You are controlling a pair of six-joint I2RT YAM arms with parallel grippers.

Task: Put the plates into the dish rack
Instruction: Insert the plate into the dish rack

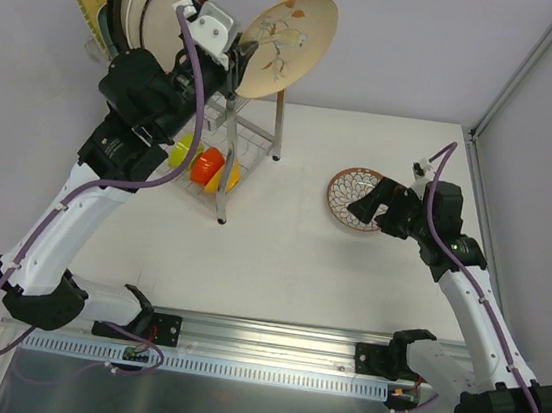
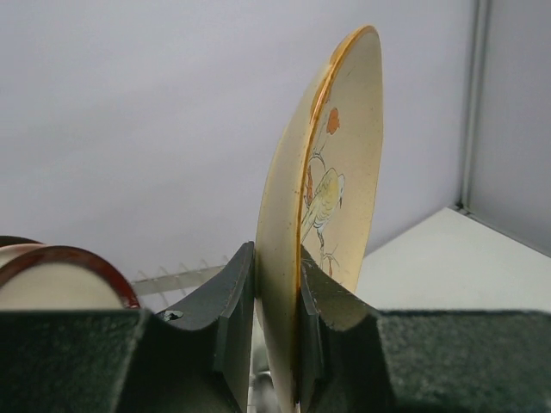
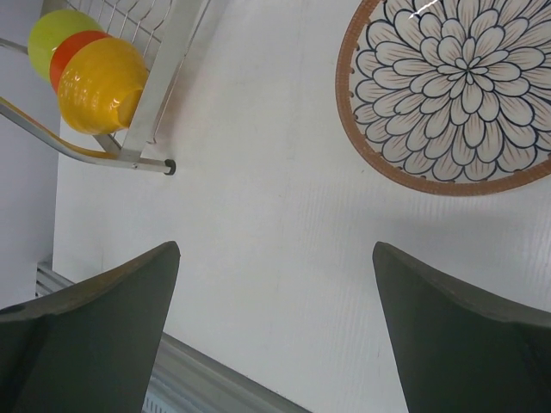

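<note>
Cream round bird-painted plate (image 2: 331,198) stands edge-on, pinched in the left claw (image 2: 277,275); right claw (image 3: 275,249) gapes wide, empty, with the white petal-patterned round plate (image 3: 456,86) lying just ahead, rightward.

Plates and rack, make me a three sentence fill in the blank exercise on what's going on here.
The left gripper holds the floral plate by its rim, while the right gripper stands ____.
____ bowls sit in the rack.
The petal plate lies flat on the ____.
Missing words: open; three; table.
</note>
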